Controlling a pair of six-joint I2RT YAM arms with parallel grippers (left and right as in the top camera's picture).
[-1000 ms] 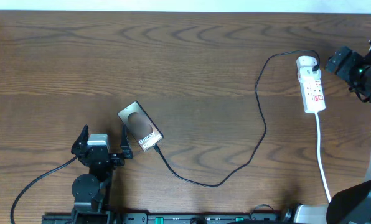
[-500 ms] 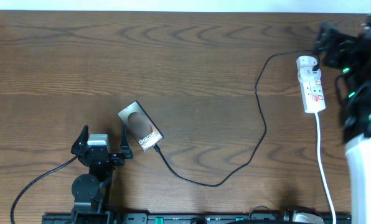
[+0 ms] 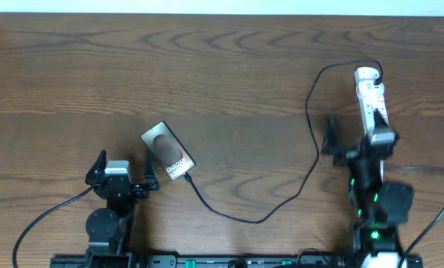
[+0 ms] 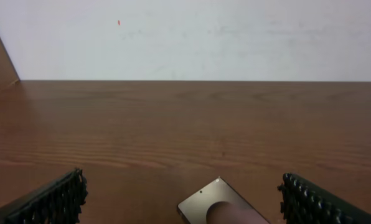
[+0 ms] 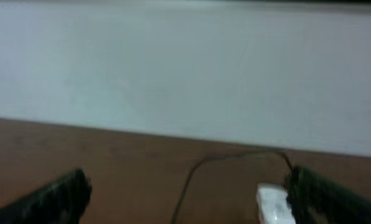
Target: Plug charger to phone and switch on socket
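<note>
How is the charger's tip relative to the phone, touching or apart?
Touching. The overhead view shows the charger running straight into the phone at its lettered short edge, with no gap between them.

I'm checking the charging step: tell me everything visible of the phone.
The phone is a flat rectangle with a dark rim and pale silvery face with a dark brownish round patch, white lettering near its lower-right end. It lies face up, diagonal, on the wooden table. The black charger cable meets the lettered end, apparently plugged in. The open left pincer sits beside it, not gripping.
</note>
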